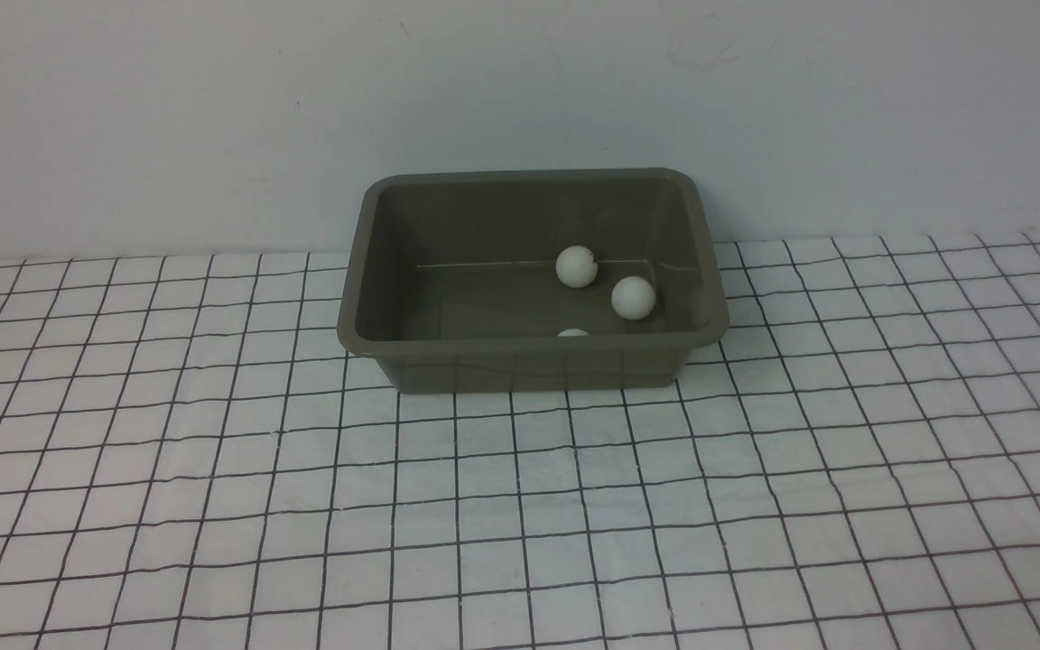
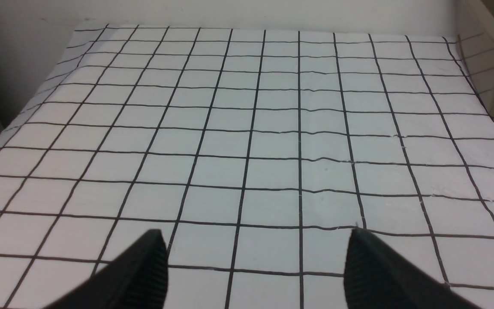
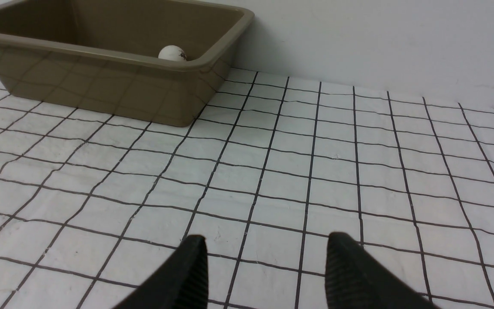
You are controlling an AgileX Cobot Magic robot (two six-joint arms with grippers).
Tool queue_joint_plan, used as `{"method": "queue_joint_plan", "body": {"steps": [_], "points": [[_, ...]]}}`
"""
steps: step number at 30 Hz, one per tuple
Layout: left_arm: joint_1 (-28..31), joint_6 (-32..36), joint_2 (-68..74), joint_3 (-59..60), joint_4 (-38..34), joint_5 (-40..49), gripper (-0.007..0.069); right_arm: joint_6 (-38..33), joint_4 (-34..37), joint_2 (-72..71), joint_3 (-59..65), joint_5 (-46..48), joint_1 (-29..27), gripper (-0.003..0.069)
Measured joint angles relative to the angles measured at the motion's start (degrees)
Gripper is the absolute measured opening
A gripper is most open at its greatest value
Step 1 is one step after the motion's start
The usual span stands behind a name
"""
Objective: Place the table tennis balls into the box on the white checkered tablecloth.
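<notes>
Olive plastic, the box [image 1: 533,359] sits at the far edge of the tablecloth [image 1: 520,506], about midway along it and close to the wall. I count three balls [image 1: 634,297] inside, all toward its right end: one near the far wall, one just beside it and nearer, and a third mostly hidden behind the near rim. I can find no fourth ball anywhere; it may lie out of sight under that rim.

My left gripper [image 2: 255,266] hangs low over bare cloth near the front left corner, fingers spread wide and empty. My right gripper [image 3: 266,270] hangs near the front right corner, fingers parted more narrowly, with nothing between them. Both sit well apart from the box, I judge because nothing on the cloth needs picking up.
</notes>
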Motion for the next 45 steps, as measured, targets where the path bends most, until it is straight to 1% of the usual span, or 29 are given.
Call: {"method": "queue_joint_plan", "body": {"steps": [10, 18, 45], "points": [[0.0, 0.18, 0.0, 0.0, -0.72, 0.0, 0.0499, 0.0, 0.0, 0.0, 0.0, 0.0, 0.0, 0.0349], [0.0, 7.34, 0.0, 0.0, -6.23, -0.19, 0.0499, 0.0, 0.0, 0.0, 0.0, 0.0, 0.0, 0.0349], [0.0, 7.51, 0.0, 0.0, -6.54, -0.19, 0.0499, 0.0, 0.05, 0.0, 0.0, -0.17, 0.0, 0.0349]]}}
